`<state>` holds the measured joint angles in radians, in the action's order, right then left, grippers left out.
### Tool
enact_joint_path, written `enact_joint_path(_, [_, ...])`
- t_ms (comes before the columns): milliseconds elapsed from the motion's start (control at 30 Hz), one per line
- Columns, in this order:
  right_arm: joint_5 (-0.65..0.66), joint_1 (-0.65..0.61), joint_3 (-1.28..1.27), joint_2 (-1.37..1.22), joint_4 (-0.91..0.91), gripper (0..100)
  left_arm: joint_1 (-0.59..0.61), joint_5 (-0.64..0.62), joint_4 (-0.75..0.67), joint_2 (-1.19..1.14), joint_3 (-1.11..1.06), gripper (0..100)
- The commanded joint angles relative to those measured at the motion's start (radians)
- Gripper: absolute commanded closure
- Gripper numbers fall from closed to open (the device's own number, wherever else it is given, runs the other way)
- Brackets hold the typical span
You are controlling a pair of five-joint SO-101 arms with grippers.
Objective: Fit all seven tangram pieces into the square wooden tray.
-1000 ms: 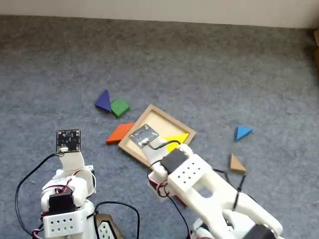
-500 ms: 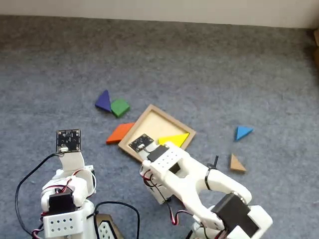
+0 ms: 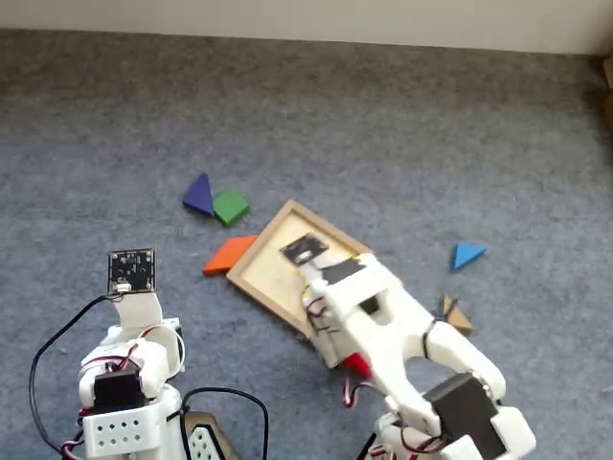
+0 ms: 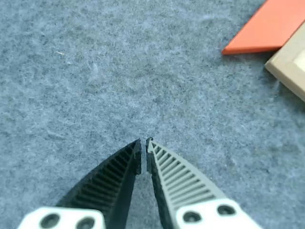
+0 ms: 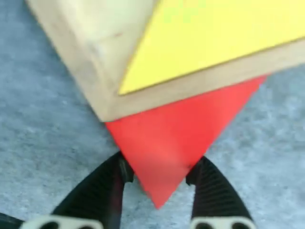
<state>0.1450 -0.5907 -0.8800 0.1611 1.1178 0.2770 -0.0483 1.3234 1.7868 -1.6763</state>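
The square wooden tray lies mid-table, and my right arm stretches over its near right side. In the right wrist view a yellow triangle lies inside the tray's corner. A red triangle butts against the rim from outside, and my right gripper is closing on its pointed end. My left gripper is shut on nothing above bare carpet, short of the orange piece and the tray corner. The orange piece touches the tray's left edge.
A dark blue triangle and a green square sit together beyond the tray on the left. A light blue triangle and a brown triangle lie to the right. The left arm is at the near left.
My right arm has swung farther over the tray and to the right, and now covers the yellow triangle in the high view. The left arm has not moved.
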Motion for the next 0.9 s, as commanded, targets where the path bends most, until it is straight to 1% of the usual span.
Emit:
enact_joint_path(0, [0.064,0.088,0.01,0.22,-0.051,99.4,0.007,0.0,0.003,0.033,-0.019,96])
enact_joint_path(67, [0.08,0.108,0.012,0.375,-0.053,99.4,0.007,0.0,0.003,0.033,-0.019,96])
enact_joint_path(167, [0.092,0.085,0.05,0.575,-0.077,99.2,0.007,0.0,0.003,0.033,-0.019,96])
enact_joint_path(300, [0.089,0.067,0.094,0.717,-0.139,99.1,0.007,0.0,0.003,0.033,-0.019,96])
enact_joint_path(733, [0.084,0.062,0.007,0.73,-0.153,99.1,0.007,0.0,0.003,0.033,-0.019,96])
enact_joint_path(767, [0.068,0.059,0.002,0.73,-0.179,99.1,0.007,0.0,0.003,0.033,-0.019,96])
enact_joint_path(867, [-0.038,0.031,0.001,0.727,-0.314,99.1,0.007,0.0,0.003,0.033,-0.019,96])
